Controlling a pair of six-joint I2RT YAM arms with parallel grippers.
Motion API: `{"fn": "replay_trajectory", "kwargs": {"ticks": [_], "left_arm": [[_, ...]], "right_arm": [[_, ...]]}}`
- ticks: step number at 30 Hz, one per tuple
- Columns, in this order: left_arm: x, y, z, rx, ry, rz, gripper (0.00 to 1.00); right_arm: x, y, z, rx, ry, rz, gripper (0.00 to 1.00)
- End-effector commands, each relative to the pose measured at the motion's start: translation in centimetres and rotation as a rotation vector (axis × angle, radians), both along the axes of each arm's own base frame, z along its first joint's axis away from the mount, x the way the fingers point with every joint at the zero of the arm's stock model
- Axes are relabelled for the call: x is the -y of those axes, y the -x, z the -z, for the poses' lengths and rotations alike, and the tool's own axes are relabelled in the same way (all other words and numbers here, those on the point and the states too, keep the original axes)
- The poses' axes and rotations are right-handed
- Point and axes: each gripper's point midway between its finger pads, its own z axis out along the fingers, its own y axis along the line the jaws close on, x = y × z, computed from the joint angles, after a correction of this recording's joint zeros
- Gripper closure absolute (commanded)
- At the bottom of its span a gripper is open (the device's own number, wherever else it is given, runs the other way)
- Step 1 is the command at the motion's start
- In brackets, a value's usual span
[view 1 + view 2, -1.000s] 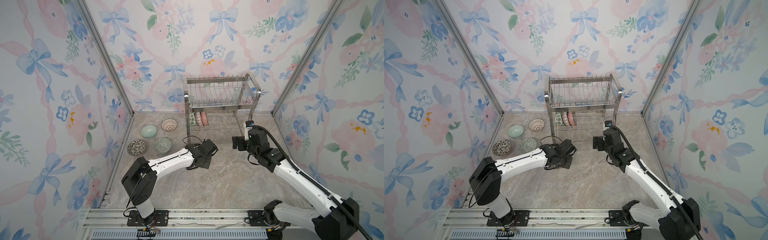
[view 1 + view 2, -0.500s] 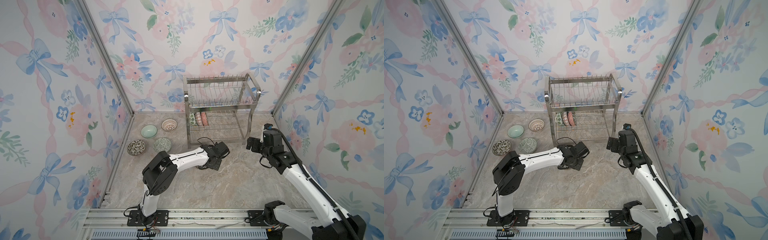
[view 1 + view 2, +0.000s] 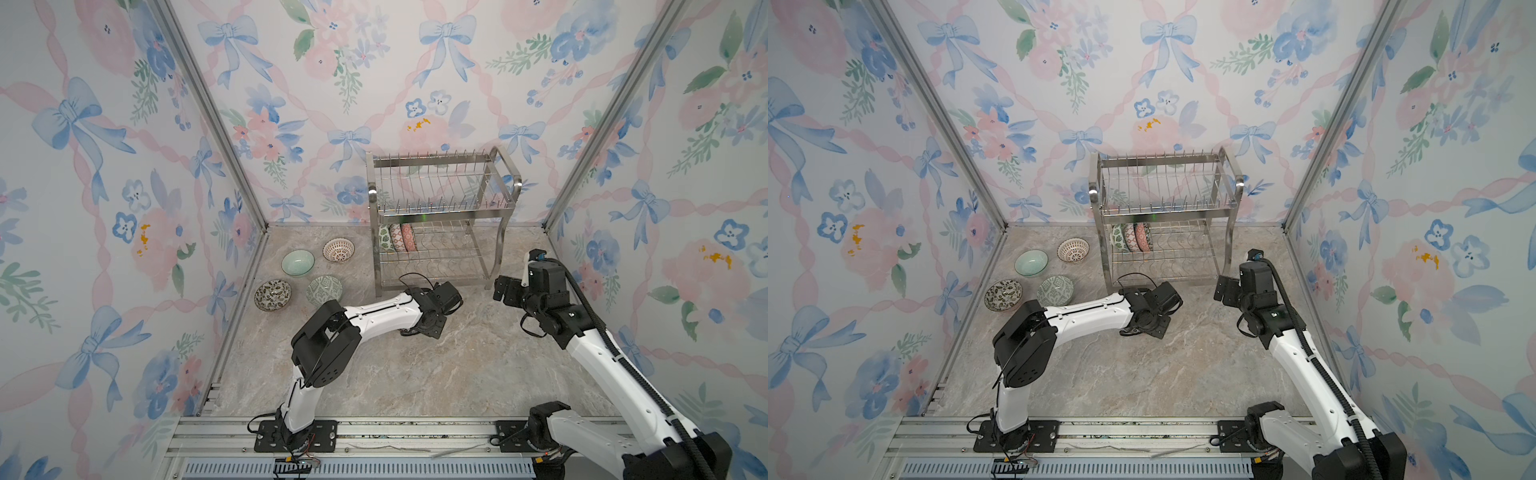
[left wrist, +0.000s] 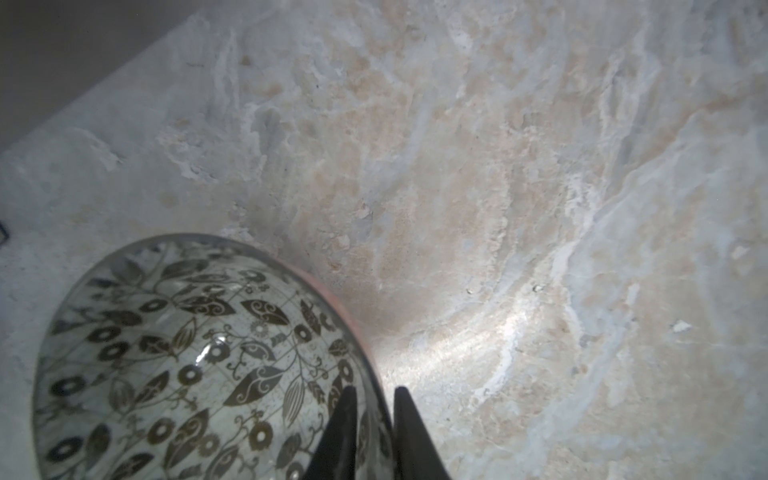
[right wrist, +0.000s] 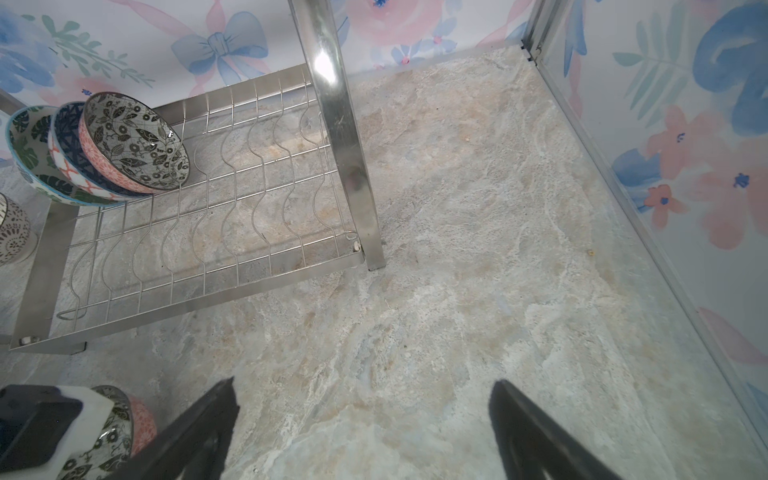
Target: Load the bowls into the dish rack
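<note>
The marble tabletop (image 3: 415,374), walled left, right and far, is bare across its near half. The dish rack (image 3: 440,195) stands far centre, with three racked bowls (image 3: 397,237) on edge at the left end of its lower tier and four loose bowls (image 3: 297,262) to its left. The left arm (image 3: 374,311) stretches low, mostly hiding its bowl in both top views. Just near the rack, the left gripper (image 4: 375,390) straddles the rim of a dark floral bowl (image 4: 187,365), its fingers slightly apart; I cannot tell whether they touch it. The right gripper (image 5: 361,386) hovers wide open and empty near the rack's right leg.

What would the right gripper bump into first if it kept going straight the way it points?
Probably the marble tabletop, just beside the leg of the dish rack. The open right gripper tilts downward, though depth is hard to judge.
</note>
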Motion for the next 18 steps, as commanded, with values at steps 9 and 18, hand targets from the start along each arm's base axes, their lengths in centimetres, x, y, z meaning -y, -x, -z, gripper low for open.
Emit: {"fn": "replay_trajectory", "kwargs": {"ticks": [9, 18], "left_arm": [[1.9, -0.4, -2.1, 0.021, 0.060, 0.030, 0.34], [1.9, -1.0, -5.3, 0.064, 0.110, 0.043, 0.03]], "right_arm": [[-0.5, 0.3, 0.2, -0.008, -0.024, -0.032, 0.03], [-0.7, 0.3, 0.0, -0.001, -0.033, -0.043, 0.03]]}}
